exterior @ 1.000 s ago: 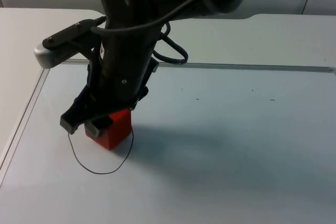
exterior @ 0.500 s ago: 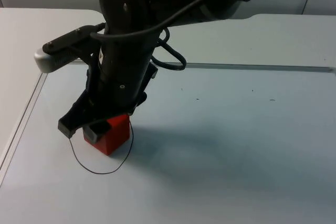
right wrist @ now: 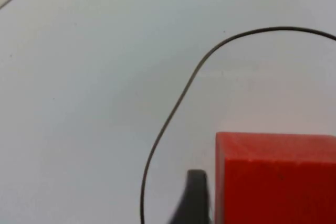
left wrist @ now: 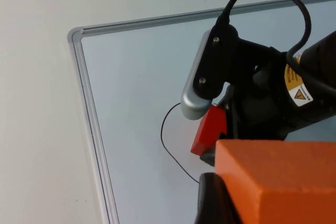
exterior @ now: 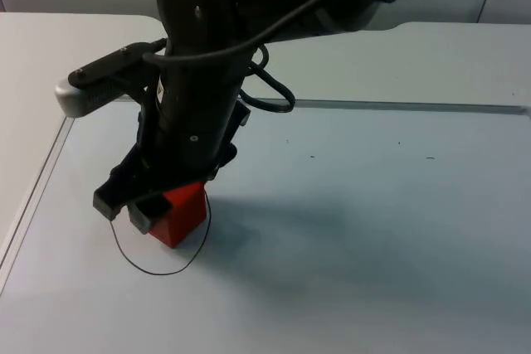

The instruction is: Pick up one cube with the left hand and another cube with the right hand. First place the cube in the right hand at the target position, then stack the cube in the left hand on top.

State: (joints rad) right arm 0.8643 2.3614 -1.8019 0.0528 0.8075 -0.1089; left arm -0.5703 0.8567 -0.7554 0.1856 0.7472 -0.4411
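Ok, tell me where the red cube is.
Top view, left side: the red cube sits within the black circle outline on the white table, between the right gripper's fingers.

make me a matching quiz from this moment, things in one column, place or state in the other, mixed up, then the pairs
Things:
1. red cube
2. orange cube
3. drawn black circle
4. right gripper

Places or states:
A. held in the left gripper, up above the table
B. thin outline on the white board, marking the target spot
C. low over the circle, fingers open around a cube
D. inside the circle, resting between the right gripper's fingers

Pairs: 1-D, 2-A, 3-B, 4-C
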